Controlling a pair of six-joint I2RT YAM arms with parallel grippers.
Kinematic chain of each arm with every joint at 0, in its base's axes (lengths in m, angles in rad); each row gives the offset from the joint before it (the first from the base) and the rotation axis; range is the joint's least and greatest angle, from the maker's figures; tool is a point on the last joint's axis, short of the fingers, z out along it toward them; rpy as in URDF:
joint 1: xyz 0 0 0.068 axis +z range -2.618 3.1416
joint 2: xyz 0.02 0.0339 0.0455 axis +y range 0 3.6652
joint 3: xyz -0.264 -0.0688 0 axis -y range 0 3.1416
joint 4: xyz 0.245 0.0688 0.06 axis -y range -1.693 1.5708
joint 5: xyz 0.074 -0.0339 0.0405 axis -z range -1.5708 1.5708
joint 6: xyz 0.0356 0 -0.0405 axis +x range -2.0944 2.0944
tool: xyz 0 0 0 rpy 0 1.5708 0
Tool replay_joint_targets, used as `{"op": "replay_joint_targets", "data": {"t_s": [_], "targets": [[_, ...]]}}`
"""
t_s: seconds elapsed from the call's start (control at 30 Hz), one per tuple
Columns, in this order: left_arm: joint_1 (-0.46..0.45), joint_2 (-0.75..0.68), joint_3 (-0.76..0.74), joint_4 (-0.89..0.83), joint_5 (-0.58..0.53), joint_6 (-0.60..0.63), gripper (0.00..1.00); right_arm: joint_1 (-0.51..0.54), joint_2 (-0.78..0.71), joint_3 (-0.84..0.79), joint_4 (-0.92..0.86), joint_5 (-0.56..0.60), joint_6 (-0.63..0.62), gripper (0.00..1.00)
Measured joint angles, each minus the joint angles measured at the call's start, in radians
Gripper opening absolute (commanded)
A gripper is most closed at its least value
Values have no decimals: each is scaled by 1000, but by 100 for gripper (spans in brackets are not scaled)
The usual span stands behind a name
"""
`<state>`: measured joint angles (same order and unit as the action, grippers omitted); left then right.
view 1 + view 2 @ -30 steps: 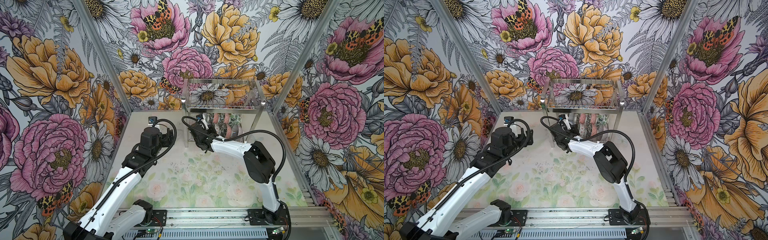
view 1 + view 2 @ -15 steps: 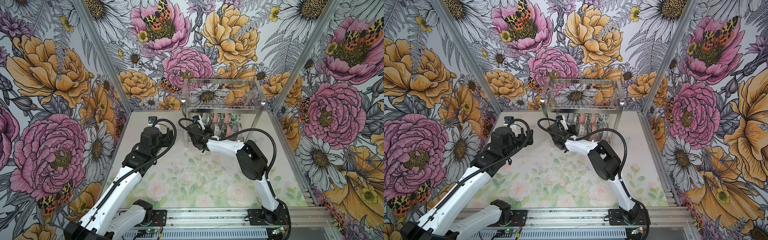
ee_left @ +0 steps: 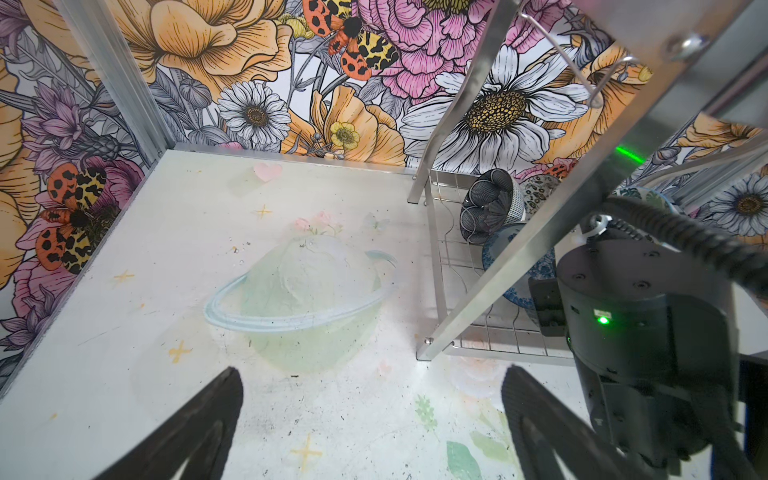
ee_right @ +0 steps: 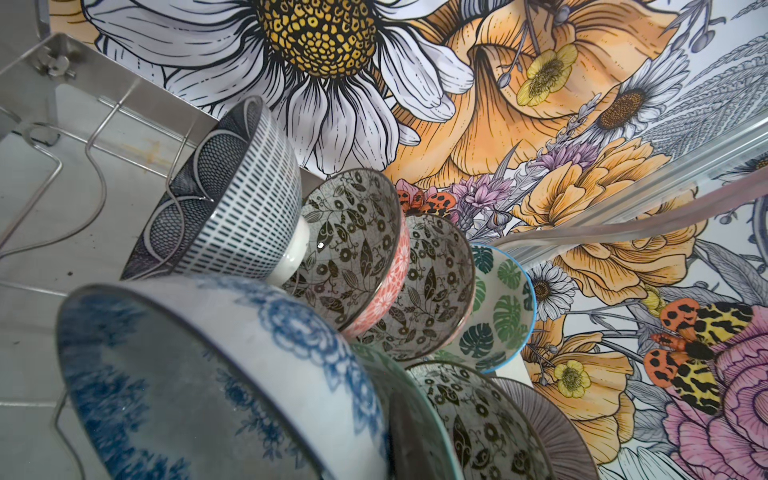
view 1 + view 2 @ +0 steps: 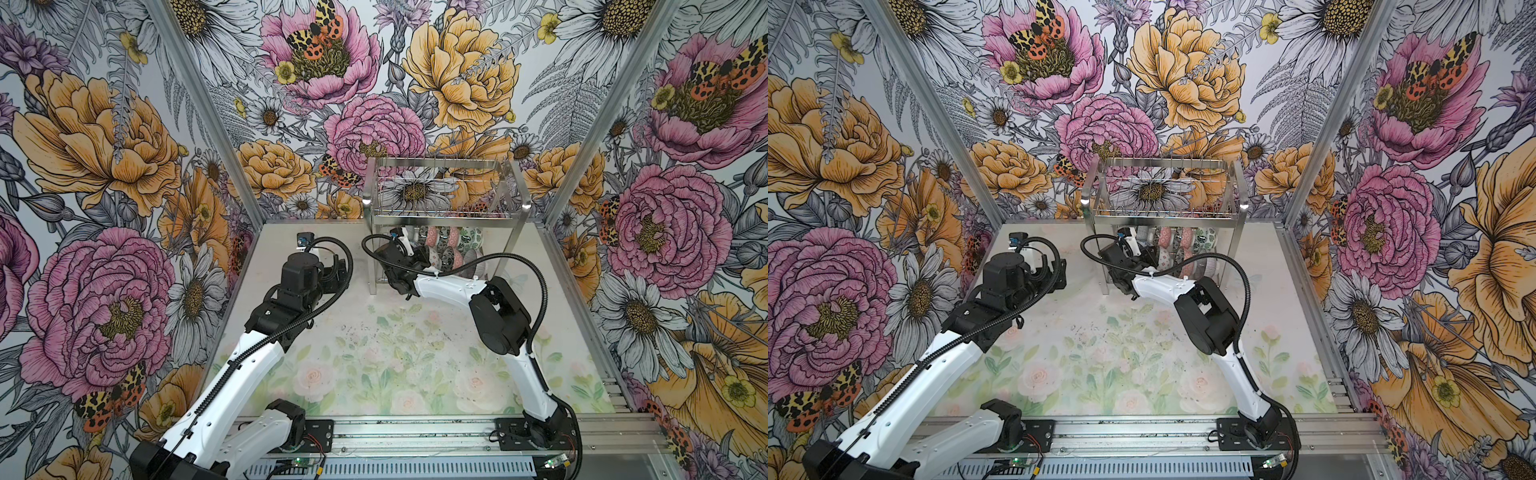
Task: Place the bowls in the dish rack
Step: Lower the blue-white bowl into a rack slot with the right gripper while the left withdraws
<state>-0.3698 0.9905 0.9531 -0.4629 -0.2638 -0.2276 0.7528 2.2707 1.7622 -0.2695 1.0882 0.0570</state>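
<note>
Status check: loading of bowls (image 5: pixel 451 245) into dish rack (image 5: pixel 444 215).

Rack at back of table (image 5: pixel 415 340). Upper tier bare. Lower wavy shelf packed with bowls on edge, seemingly in two rows, rims leaning on one another. At least seven countable from right wrist view:
- dash-patterned bowl (image 4: pixel 237 199)
- two with black-and-white floral insides and pink-red outsides
- green-leaf bowl (image 4: pixel 498 307)
- a third floral one and a ribbed grey one
- blue floral bowl (image 4: pixel 216 374), nearest the lens, at the open end of the shelf

No loose bowl anywhere on table in both top views. Pale-green bowl shape (image 3: pixel 299 299) on table surface: flat print, not counted.

State of right gripper (image 5: pixel 419 254): inside lower tier, just beside blue floral bowl, jaws closed. Fingers hidden in every view, so impossible to tell whether pinching that bowl's rim or closed on nothing.

State of left gripper (image 3: pixel 372 374): wide open, empty, above bare table to the left of rack.

Judgement: near complete. Left to do, at most: seat blue floral bowl in its slot, let go, back out without knocking neighbours.
</note>
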Motion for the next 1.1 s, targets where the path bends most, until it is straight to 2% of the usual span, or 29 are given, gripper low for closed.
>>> {"op": "replay_joint_targets", "data": {"t_s": [0.53, 0.83, 1.1], "targets": [[1, 0, 0, 4, 5, 0, 99, 0, 6, 8, -6, -3, -7, 0], [2, 0, 0, 4, 11, 0, 99, 6, 17, 22, -7, -2, -14, 8], [5, 0, -13, 11, 15, 0, 99, 14, 21, 27, -6, -5, -27, 18]]}}
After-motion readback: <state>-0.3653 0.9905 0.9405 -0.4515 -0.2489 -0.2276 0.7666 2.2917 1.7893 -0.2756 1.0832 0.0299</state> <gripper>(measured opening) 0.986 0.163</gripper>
